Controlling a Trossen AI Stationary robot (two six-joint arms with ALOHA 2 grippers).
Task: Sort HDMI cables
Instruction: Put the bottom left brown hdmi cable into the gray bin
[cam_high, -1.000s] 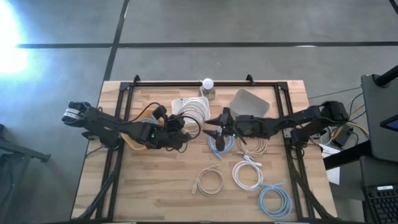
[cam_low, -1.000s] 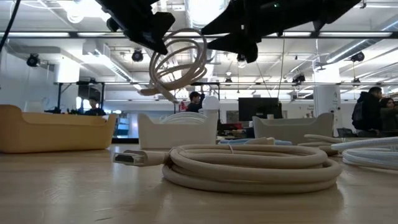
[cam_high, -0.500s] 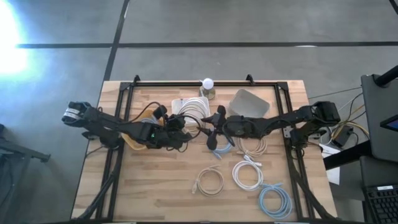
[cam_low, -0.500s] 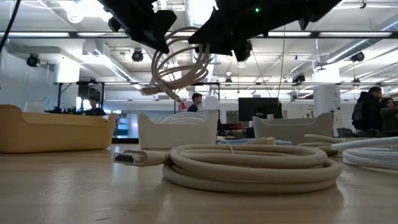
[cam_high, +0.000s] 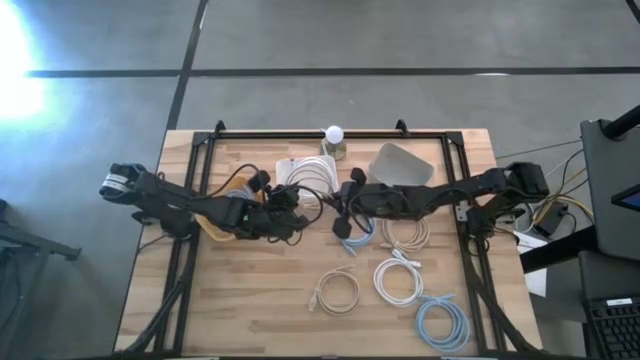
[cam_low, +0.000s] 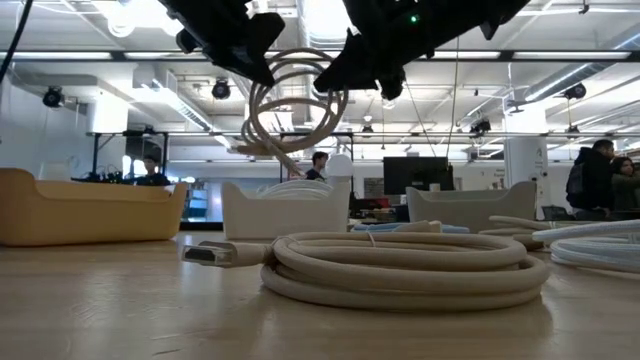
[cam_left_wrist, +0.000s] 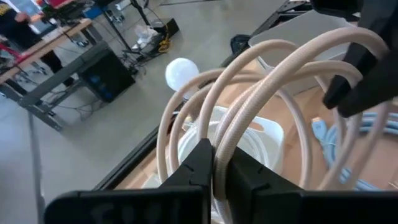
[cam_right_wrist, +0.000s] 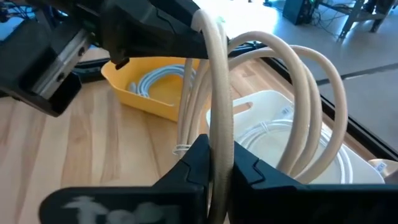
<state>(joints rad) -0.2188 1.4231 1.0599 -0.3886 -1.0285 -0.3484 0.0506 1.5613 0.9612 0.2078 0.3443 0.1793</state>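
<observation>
Above wooden table (cam_high: 250, 300), both tools, left (cam_high: 300, 208) and right (cam_high: 338, 208), clamped on one beige cable coil (cam_low: 295, 105); no legible writing.

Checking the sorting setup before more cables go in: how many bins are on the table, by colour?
Yellow bin: 1
White bin: 1
Grey bin: 1
Total: 3

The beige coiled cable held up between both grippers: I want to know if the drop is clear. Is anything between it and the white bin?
Nothing visible. The beige coiled cable hangs in open air, pinched by the left gripper and the right gripper, over the white plastic bin, which already holds white cable coils.
</observation>
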